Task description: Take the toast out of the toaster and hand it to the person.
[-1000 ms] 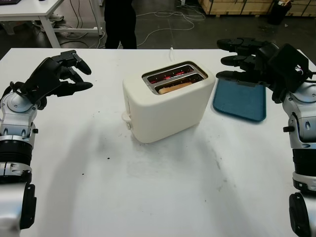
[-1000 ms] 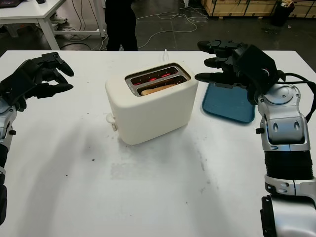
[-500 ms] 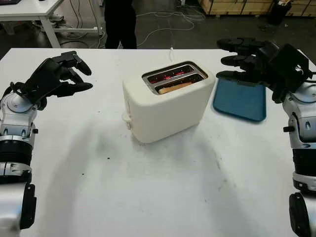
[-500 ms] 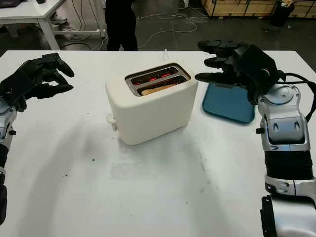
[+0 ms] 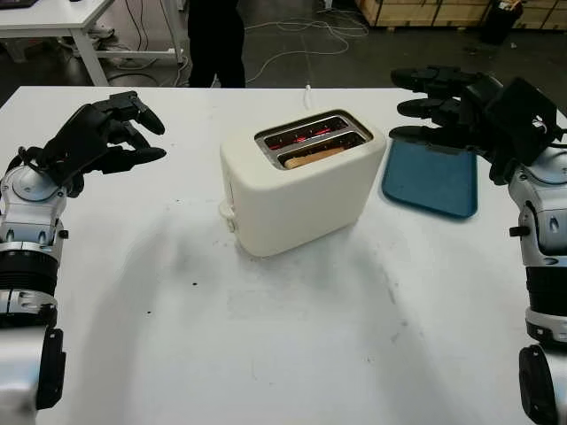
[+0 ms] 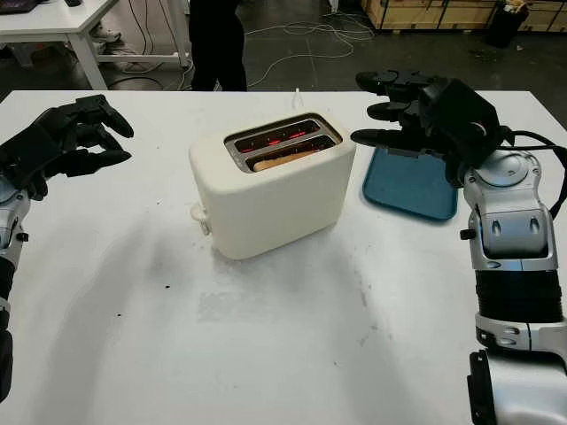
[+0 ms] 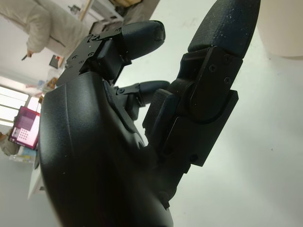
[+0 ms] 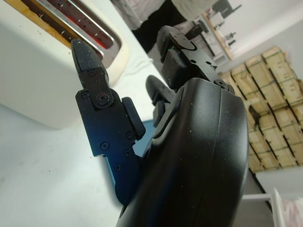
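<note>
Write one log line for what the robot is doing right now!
toast in toaster | left hand nearly closed, left of toaster | right hand open, above blue tray | person behind table

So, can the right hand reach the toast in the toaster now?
Probably no: the right hand is open above the blue tray, beside the toaster, but the toast is still down in the glowing slot.

A white table (image 5: 266, 354) carries a cream toaster (image 5: 301, 190) (centre) and a blue tray (image 5: 431, 181) beside it.
</note>
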Tool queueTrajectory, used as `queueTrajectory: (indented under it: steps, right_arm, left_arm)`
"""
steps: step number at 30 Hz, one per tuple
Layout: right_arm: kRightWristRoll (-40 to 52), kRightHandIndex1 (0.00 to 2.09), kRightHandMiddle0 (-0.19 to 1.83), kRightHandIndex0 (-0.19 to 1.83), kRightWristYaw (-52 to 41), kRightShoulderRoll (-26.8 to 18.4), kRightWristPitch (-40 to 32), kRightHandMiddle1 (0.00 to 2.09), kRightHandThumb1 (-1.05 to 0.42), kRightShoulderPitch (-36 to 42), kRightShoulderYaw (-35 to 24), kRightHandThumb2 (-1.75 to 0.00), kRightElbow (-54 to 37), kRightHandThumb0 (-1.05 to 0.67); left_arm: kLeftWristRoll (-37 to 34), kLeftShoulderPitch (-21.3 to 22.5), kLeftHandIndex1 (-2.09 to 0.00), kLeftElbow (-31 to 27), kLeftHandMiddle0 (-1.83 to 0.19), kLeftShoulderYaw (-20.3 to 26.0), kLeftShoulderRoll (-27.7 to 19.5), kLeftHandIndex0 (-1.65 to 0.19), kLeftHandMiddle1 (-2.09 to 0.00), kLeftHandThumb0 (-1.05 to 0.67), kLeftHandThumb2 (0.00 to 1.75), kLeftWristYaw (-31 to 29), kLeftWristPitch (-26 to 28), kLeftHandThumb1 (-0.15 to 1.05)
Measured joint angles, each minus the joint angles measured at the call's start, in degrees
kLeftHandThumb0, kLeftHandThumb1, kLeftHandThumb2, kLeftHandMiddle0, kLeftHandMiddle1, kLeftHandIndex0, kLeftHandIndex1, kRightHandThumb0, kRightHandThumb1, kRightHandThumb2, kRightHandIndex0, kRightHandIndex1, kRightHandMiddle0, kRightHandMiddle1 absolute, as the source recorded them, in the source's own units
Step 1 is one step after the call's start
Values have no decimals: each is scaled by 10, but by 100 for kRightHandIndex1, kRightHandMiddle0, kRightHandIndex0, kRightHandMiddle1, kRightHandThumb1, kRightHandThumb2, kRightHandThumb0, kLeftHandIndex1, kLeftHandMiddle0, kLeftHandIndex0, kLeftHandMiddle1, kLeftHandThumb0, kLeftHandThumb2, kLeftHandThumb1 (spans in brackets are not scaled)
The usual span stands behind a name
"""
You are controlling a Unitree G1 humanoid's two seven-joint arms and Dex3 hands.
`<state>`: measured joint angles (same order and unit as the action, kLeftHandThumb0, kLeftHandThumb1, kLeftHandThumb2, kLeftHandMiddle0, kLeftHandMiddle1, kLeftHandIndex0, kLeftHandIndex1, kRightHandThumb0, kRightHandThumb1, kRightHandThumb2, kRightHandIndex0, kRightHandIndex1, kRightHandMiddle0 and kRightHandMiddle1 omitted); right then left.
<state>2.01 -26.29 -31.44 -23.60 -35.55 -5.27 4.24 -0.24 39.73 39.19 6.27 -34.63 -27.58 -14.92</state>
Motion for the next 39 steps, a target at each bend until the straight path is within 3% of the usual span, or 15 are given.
queueTrajectory:
  steps: [39]
  right_arm:
    - [-1, 65, 49, 16, -5, 0, 21, 0, -76, -2, 1, 0, 12, -49]
  left_arm:
    - [0, 0, -149, -3, -33, 0, 0, -37, -160, -105, 0, -4, -4, 84]
